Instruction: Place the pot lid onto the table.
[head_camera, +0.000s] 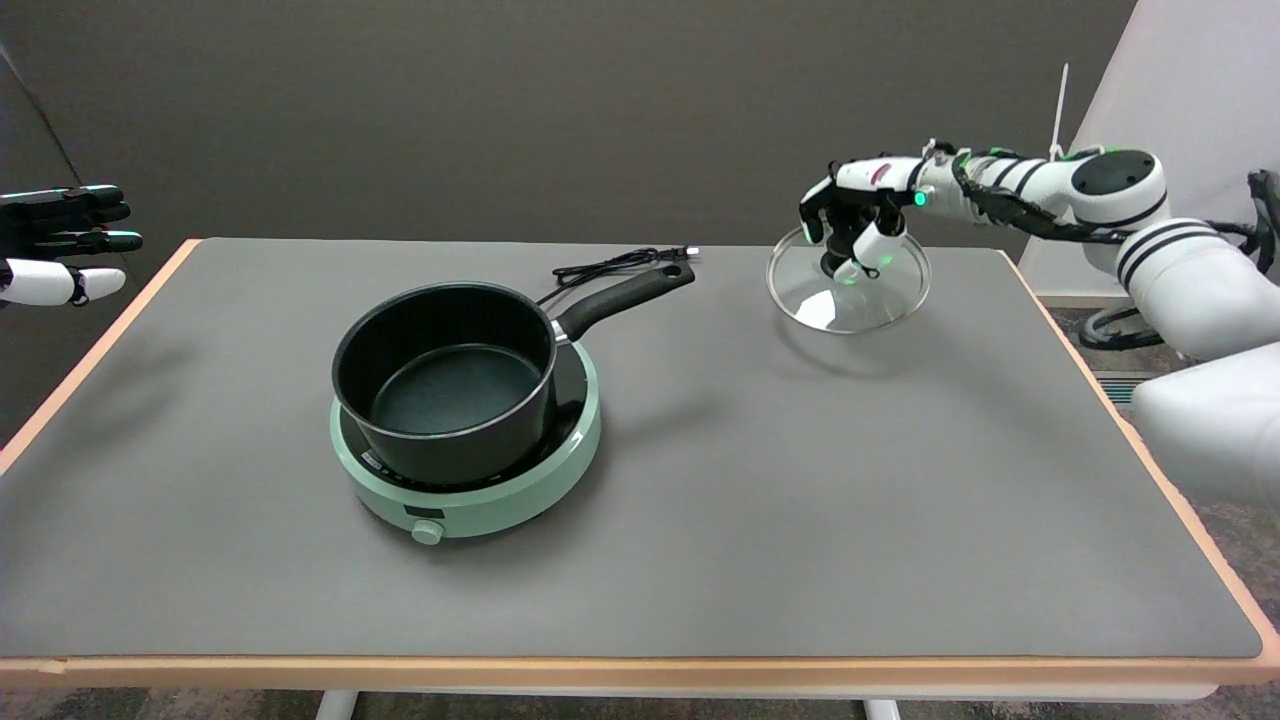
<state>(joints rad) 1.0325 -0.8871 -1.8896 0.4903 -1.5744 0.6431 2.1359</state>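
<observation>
Gripping lid (848, 295) by its knob from above: fingers (880, 243) curling in around the black knob, closed on it, nothing else held. Knob grip likely chosen because the glass disc gives no other purchase and this keeps the rim free to meet the surface flat.

Lid hanging over the tabletop's (800, 520) far right area, well apart from the pot (445, 375). Tilting slightly, near edge looking lower. Shadow sitting just under and beside it, so judging it very close to the surface; contact or not, cannot tell from this view.

Pot sitting open on the green hotplate (480, 500), handle pointing to the far right, cable (610, 265) trailing behind it. Drop spot well away from handle and cable, presumably to avoid knocking either.

Right hand (858, 225) pointing palm down, wrist roughly level, forearm reaching in horizontally from the right with elbow out past the table edge. Green wrist light showing. Low, flat reach suiting a straight vertical set-down.

Judging step: final lowering, task mostly done. Needing next: level the lid, touch down, spread the fingers, lift clear. Risk: tilted rim catching first and the lid sliding or rocking on release; glass, so a gentle landing matters.
</observation>
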